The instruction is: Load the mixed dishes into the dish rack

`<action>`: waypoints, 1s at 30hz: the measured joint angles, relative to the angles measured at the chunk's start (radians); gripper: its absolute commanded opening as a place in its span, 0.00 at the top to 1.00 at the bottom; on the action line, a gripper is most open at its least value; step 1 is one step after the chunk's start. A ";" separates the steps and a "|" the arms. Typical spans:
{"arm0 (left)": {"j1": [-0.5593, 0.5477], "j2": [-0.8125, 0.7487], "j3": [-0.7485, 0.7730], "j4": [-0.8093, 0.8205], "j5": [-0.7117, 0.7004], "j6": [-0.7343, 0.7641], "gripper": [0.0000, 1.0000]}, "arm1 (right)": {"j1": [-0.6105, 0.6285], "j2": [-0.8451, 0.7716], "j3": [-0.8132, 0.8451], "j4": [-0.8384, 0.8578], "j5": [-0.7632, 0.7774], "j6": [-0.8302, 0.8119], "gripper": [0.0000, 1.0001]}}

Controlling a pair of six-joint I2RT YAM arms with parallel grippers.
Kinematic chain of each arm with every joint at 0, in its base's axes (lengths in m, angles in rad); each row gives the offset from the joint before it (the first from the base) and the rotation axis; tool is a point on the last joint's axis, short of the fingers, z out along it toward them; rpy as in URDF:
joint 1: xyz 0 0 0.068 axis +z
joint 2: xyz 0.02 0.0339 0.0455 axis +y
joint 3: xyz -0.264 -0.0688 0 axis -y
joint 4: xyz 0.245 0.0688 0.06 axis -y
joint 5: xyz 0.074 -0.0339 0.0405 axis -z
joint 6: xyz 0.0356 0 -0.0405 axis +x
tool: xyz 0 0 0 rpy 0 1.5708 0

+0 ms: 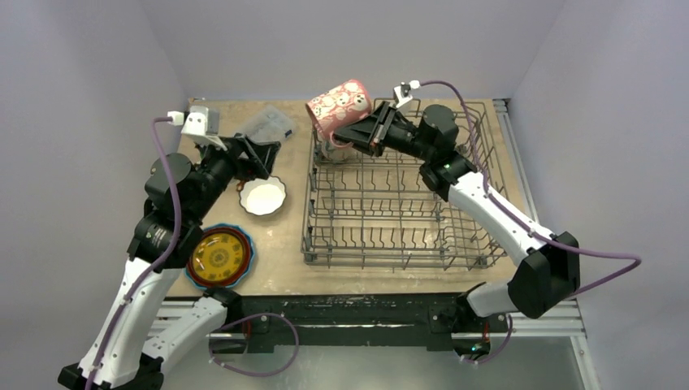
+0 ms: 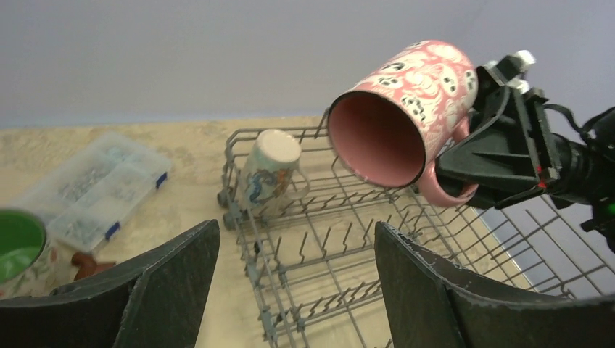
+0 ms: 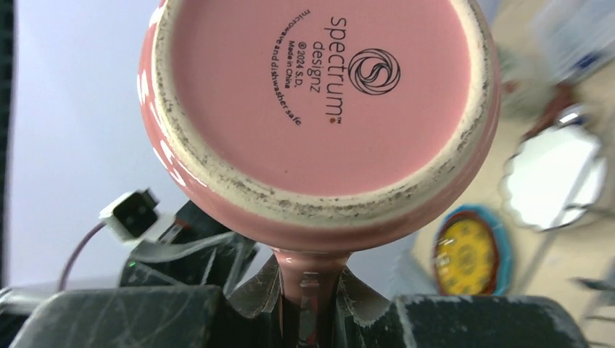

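Nearest, the yellow-patterned plate [image 1: 218, 257] and white bowl [image 1: 263, 196] are seen beside the dish rack [image 1: 382, 262], and the left gripper [image 2: 297, 279] is spread apart. Farther, the pink mug [image 1: 339, 106] is clamped by its handle in the right gripper [image 3: 308, 304] above the rack; with a slip, the cream mug [image 2: 270, 170] below could be struck.

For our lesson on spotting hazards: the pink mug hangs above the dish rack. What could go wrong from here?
1. The right end effector pinches the pink mug by its handle alone, and the mug is tilted; it might swivel or slip.
2. A cream mug stands upside down in the corner of the rack, close to the pink one and lower; lowering the pink one could knock it.
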 measured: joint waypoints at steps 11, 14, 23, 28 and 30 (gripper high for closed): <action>0.000 -0.026 0.072 -0.331 -0.126 -0.148 0.21 | -0.180 0.063 0.118 -0.369 0.198 -0.774 1.00; 0.000 -0.033 0.089 -0.396 -0.124 -0.163 0.21 | -0.179 0.135 0.236 -0.473 0.216 -1.102 1.00; 0.000 -0.035 0.191 -0.578 -0.102 -0.121 0.21 | -0.196 0.189 0.257 -0.611 0.174 -1.669 1.00; 0.000 -0.008 0.236 -0.614 -0.092 -0.064 0.20 | -0.203 0.253 0.259 -0.652 0.187 -1.810 1.00; 0.000 0.013 0.244 -0.623 -0.083 -0.045 0.20 | -0.205 0.282 0.259 -0.675 0.195 -1.853 1.00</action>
